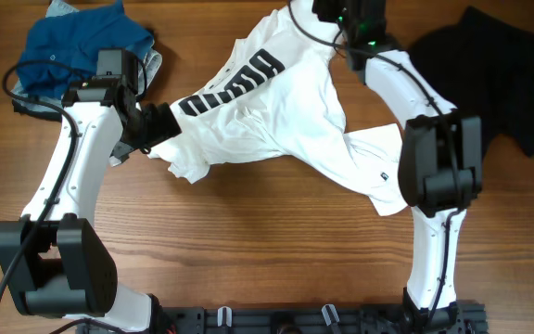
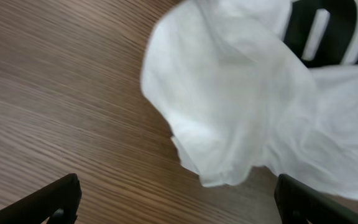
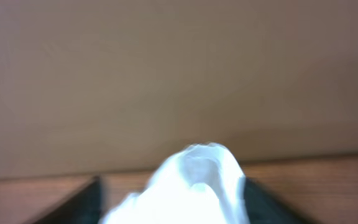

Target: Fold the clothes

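The clothes lie spread over the wooden table. A large white T-shirt (image 1: 276, 121) with black block lettering (image 1: 230, 83) is crumpled in the middle, a blue piece (image 1: 82, 42) lies at the far left and a black tee (image 1: 499, 70) at the far right. My left gripper (image 2: 179, 208) is open at the shirt's left edge (image 2: 229, 124), its fingers (image 2: 58, 199) wide apart over bare wood. My right gripper (image 3: 173, 205) is at the shirt's far top end (image 1: 332, 14); its blurred fingers (image 3: 82, 202) stand apart, with a peak of white fabric (image 3: 197, 180) between them.
A grey piece (image 1: 151, 65) shows under the blue one. The table's far edge runs right behind my right gripper. Bare wood (image 1: 248, 241) stretches along the front, between the two arm bases.
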`<state>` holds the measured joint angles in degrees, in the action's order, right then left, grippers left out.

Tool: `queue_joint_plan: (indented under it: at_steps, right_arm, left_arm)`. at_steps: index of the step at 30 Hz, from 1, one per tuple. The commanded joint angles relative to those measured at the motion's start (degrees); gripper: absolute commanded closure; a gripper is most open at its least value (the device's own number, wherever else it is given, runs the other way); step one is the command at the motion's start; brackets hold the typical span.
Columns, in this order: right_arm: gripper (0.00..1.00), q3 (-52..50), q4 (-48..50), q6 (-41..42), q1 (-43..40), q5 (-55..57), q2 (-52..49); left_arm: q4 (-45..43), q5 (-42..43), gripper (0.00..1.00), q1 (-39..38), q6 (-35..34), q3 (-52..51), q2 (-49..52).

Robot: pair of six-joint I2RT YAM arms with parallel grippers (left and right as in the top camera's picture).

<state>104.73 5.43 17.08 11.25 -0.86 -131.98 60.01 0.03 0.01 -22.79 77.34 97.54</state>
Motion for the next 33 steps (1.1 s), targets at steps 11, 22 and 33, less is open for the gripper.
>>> queue_joint_plan:
  at_steps: [11,22,33]
  right_arm:
    - [0.00,0.3,-60.4,-1.0,-1.8,-5.4,26.0]
    - [0.00,-7.7,-62.5,-0.4,-1.7,-9.6,26.0]
    - [0.01,-7.7,-64.3,-0.5,-0.8,-10.4,26.0]
  left_arm:
    - [0.7,3.8,0.01,-7.6,-1.4,-11.2,-0.3]
    - [-23.8,4.0,0.16,-7.7,1.6,-24.3,-0.2]
    - [-29.9,4.2,0.48,-10.1,3.1,-27.6,-0.1]
